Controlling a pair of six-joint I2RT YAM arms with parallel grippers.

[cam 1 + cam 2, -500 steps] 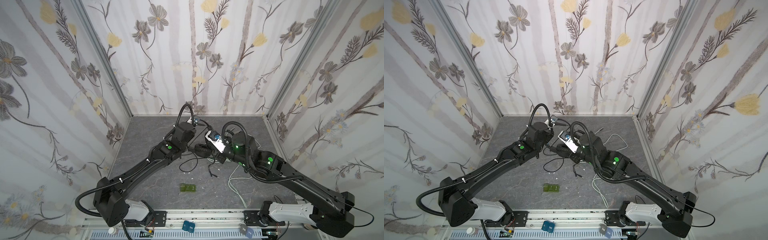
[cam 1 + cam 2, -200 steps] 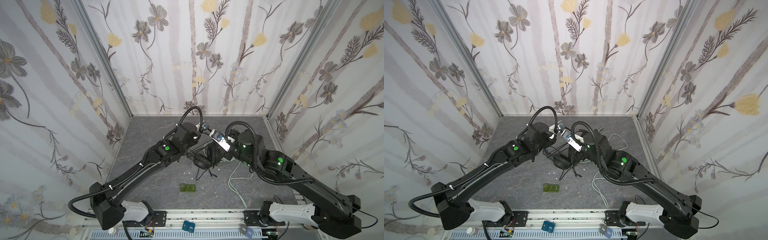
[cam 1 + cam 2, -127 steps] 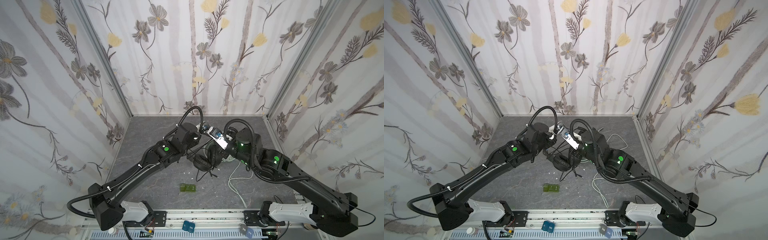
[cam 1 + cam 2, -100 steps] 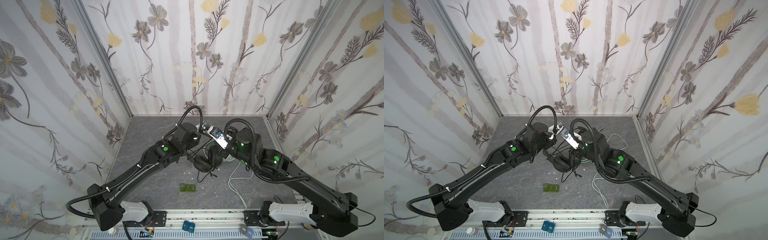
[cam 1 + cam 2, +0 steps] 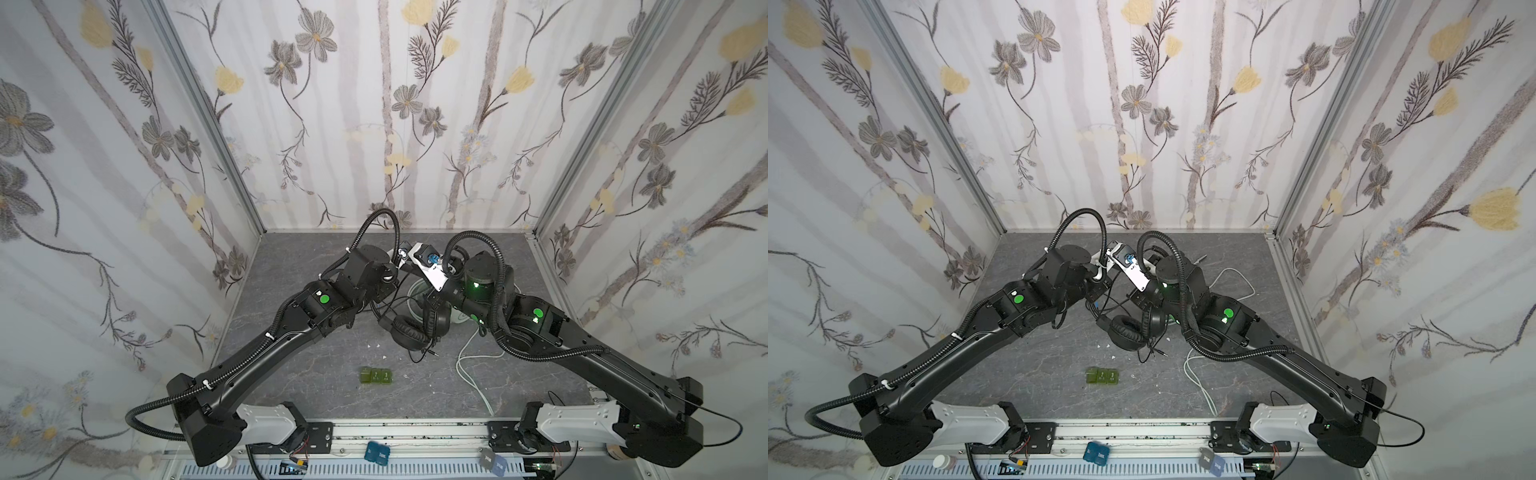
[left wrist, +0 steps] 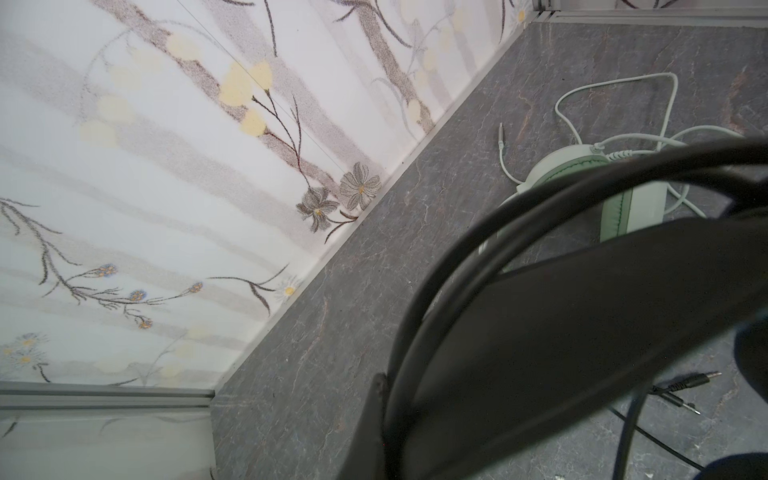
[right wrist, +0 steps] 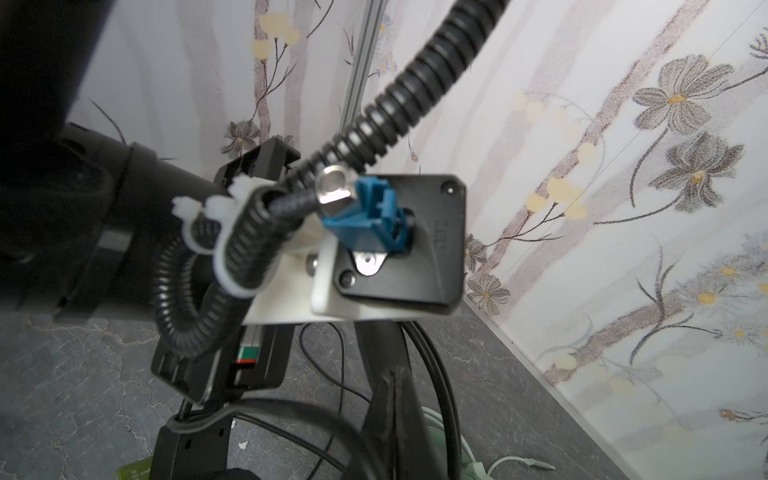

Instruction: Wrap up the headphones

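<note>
Grey stone floor [image 5: 332, 395] lies between flowered walls [image 5: 374, 124]. Near its middle we see the black headset [image 5: 411, 332], with its cups low and its band raised between the two arms. We cannot tell whether the cups touch the floor. Its black cable [image 6: 415, 307] runs in strands beside the band and ends in plugs [image 6: 698, 378] lying on the floor.

The left gripper [image 5: 384, 305] is clamped on the black headset from one side. The right gripper [image 5: 431, 305] is clamped on it from the other, and both have their jaws together.

Just behind, toward the back wall, the mint headset [image 6: 623, 203] rests on the floor. Its pale cable [image 5: 469, 365] trails toward the front rail [image 5: 415, 432]. We also see green tiles [image 5: 376, 375] lying nearer the rail, apart from both headsets.
</note>
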